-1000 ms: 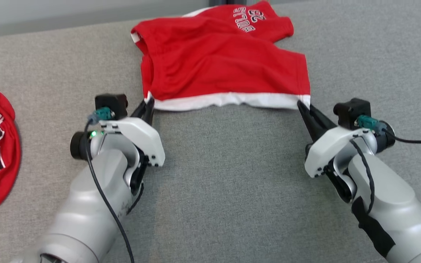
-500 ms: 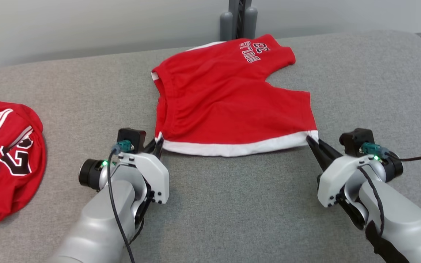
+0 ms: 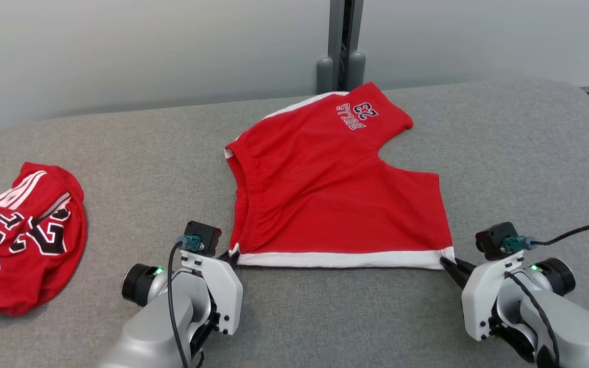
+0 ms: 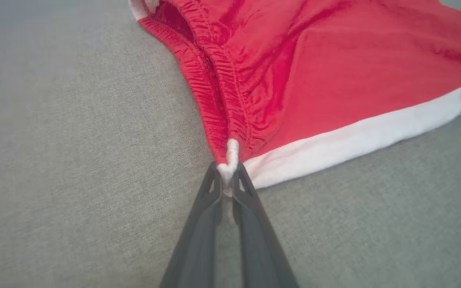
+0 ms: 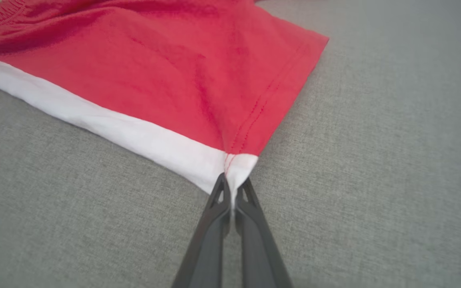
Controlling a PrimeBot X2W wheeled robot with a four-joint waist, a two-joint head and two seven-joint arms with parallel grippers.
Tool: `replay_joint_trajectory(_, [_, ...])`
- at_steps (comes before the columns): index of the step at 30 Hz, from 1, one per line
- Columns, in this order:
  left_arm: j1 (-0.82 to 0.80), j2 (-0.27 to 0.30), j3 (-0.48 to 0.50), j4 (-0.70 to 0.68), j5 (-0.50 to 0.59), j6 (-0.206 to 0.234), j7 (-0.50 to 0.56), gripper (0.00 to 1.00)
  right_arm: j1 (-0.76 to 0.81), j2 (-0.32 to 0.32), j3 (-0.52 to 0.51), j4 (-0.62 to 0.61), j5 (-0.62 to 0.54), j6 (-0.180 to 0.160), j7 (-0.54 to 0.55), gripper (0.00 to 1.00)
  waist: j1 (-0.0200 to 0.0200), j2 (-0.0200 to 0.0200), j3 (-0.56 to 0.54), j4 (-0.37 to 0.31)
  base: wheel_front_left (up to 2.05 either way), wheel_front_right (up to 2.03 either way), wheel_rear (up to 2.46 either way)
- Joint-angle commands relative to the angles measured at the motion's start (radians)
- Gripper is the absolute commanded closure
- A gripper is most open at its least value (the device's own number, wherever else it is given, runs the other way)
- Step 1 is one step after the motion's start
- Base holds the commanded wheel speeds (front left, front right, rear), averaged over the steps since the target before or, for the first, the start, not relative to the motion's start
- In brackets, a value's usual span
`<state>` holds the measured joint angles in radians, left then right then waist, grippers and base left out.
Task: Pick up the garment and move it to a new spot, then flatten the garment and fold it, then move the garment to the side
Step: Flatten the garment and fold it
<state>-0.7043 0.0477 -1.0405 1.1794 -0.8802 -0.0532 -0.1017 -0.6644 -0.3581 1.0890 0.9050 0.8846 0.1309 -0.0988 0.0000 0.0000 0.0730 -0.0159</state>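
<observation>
The garment [image 3: 335, 194] is a pair of red shorts with a white side stripe, spread over the grey table [image 3: 325, 317], waistband to the left. My left gripper [image 3: 231, 253] is shut on the near waistband corner of the garment [image 4: 334, 72]; the left wrist view has the white tip pinched at my left gripper [image 4: 226, 176]. On the other side my right gripper [image 3: 447, 262] is shut on the near hem corner. The right wrist view shows that white corner of the garment [image 5: 166, 72] clamped in my right gripper [image 5: 233, 186]. The near edge is stretched straight between both grippers.
A second red garment [image 3: 18, 240] with black and white lettering lies bunched at the table's left edge. A grey post [image 3: 343, 46] stands behind the table's far edge against a pale wall. Bare grey cloth lies right of the shorts.
Both grippers have drawn back toward me, dragging the shorts nearer and pulling the near edge straight. The head camera has tilted up, so the wall and post have come into view.
</observation>
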Motion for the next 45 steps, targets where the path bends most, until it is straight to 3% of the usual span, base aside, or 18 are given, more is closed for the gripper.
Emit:
replay_joint_trajectory(1, [0.008,0.006,-0.001,0.001,-0.008,-0.008,0.006,1.0,0.013,-0.012,0.009,-0.012,0.019,0.0,0.014,1.0,0.0,0.0,-0.009,0.002,0.0,0.0,0.0])
replay_joint_trajectory(11, [0.072,0.006,-0.006,-0.017,-0.054,-0.039,0.099,1.0,0.038,-0.152,0.129,-0.189,0.218,0.0,0.202,1.0,0.0,0.0,-0.078,0.02,0.0,0.0,0.0])
replay_joint_trajectory(19, [0.126,0.02,0.005,-0.085,-0.11,-0.068,0.18,1.0,0.065,-0.254,0.168,-0.342,0.32,0.0,0.328,1.0,0.0,0.0,-0.113,0.036,0.0,0.0,0.0])
replay_joint_trajectory(32, [0.249,0.141,0.028,-0.331,-0.212,-0.075,0.301,1.0,0.128,-0.375,0.179,-0.501,0.402,0.0,0.426,1.0,0.0,0.0,-0.144,0.043,0.0,0.0,0.0])
replay_joint_trajectory(38, [0.341,0.244,0.046,-0.556,-0.279,-0.018,0.407,1.0,0.178,-0.436,0.183,-0.604,0.441,0.0,0.481,1.0,0.0,0.0,-0.148,0.04,0.0,0.0,0.0])
replay_joint_trajectory(45, [0.45,0.349,0.09,-0.862,-0.375,0.107,0.497,1.0,0.207,-0.503,0.158,-0.713,0.481,0.0,0.528,1.0,0.0,0.0,-0.133,0.034,0.0,0.0,0.0])
